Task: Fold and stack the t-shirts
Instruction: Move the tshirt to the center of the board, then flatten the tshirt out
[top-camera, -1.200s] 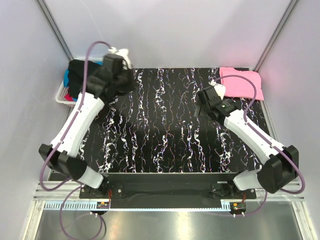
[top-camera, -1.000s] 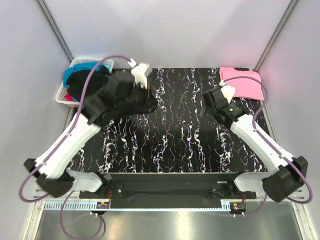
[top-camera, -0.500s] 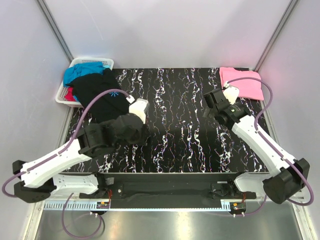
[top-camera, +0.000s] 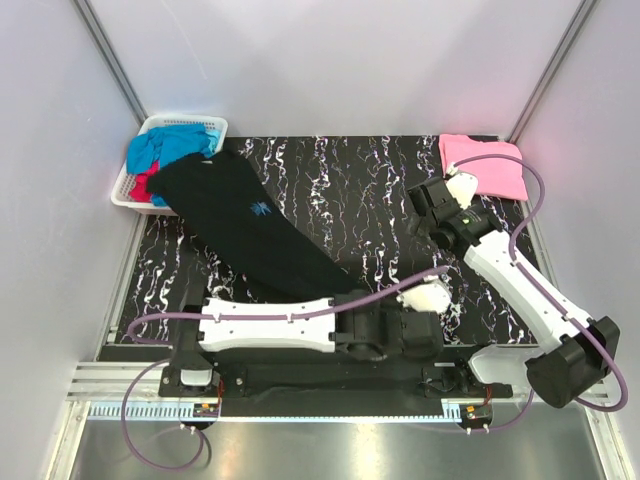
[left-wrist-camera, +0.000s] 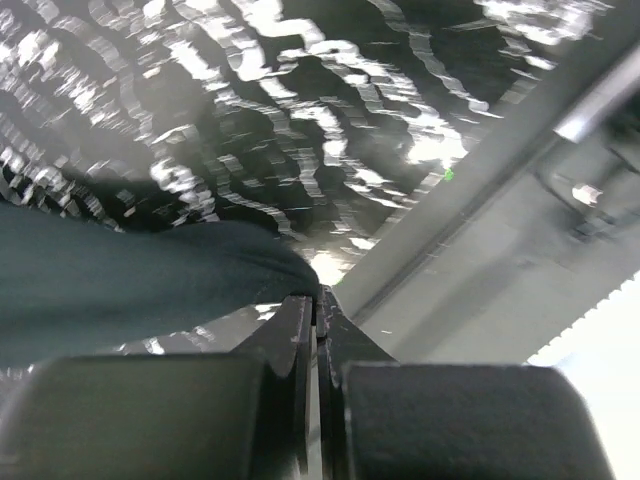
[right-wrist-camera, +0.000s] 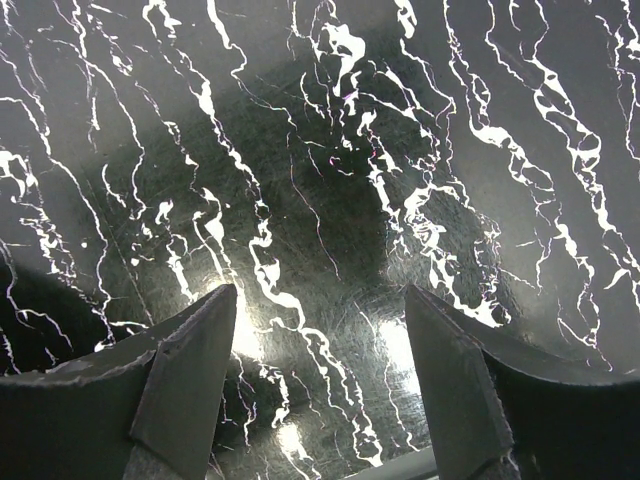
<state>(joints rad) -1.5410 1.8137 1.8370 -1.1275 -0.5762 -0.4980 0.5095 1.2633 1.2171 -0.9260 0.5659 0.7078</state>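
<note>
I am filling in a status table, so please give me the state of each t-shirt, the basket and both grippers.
black t-shirt: unfolded, stretched out diagonally, near end pinched.
pink t-shirt: folded, lying flat at the far right corner.
blue t-shirt: crumpled in the basket.
red t-shirt: crumpled in the basket.
basket: upright, holding shirts.
left gripper: shut on the black t-shirt.
right gripper: open, empty.

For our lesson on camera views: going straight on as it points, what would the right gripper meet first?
Probably the black marbled tabletop; the open right gripper shows nothing else ahead in its wrist view, though depth is unclear.
</note>
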